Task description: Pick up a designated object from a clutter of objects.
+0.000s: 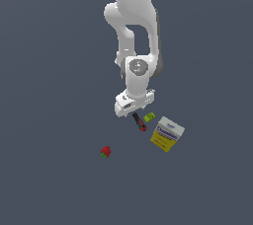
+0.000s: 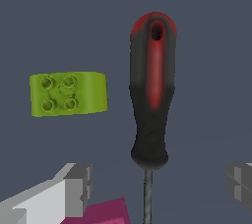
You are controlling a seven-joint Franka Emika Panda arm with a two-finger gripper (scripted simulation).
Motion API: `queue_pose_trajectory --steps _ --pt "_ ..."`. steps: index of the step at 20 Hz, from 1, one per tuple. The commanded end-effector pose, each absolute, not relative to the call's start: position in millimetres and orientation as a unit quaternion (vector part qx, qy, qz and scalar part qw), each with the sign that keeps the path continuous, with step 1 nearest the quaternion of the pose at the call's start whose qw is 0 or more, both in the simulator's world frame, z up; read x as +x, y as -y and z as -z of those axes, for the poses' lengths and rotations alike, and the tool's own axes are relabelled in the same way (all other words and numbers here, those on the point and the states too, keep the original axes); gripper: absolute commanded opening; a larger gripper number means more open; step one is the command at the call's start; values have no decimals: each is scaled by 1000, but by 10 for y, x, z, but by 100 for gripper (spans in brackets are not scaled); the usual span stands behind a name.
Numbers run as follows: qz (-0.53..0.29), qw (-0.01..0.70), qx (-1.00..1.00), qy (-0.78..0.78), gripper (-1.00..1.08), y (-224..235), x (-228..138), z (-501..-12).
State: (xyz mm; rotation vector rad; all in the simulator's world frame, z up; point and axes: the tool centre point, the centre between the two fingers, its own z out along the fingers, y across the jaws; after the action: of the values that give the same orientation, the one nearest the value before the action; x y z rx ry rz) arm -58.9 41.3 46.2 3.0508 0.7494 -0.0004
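The wrist view shows what the exterior view cannot: the screwdriver (image 2: 150,100) has a thin metal shaft running from the black end of its handle, a hole in the rounded red end, and a red stripe down the black grip; the lime-green block (image 2: 68,94) carries four studs on its face; a pink block (image 2: 101,213) sits by the shaft, close to one gripper finger (image 2: 69,191). The gripper (image 2: 157,188) is spread wide, fingers well apart on either side of the shaft, touching nothing.

The exterior view alone shows the whole layout; the gripper (image 1: 134,104) hangs low over the grey floor (image 1: 49,71), with the screwdriver (image 1: 139,121) emerging at its five o'clock, partly hidden under the hand; the lime-green block (image 1: 149,117) lies just beside the tool at its three o'clock; the yellow-and-white box (image 1: 167,133) stands tilted at four o'clock from it; the red strawberry (image 1: 105,151) lies well apart at eight o'clock. The pink block is hidden by the hand there.
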Motion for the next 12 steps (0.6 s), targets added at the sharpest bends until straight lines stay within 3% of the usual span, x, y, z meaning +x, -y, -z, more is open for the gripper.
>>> queue_pose_trajectory --steps 1,10,11,12 --pt "0 0 971 -239 100 -414 -595 -347" --pt "0 0 971 -239 100 -412 -593 -146" --pt "0 0 971 -239 -100 -412 -593 -146" --pt "0 0 971 -239 -100 -412 -593 -146"
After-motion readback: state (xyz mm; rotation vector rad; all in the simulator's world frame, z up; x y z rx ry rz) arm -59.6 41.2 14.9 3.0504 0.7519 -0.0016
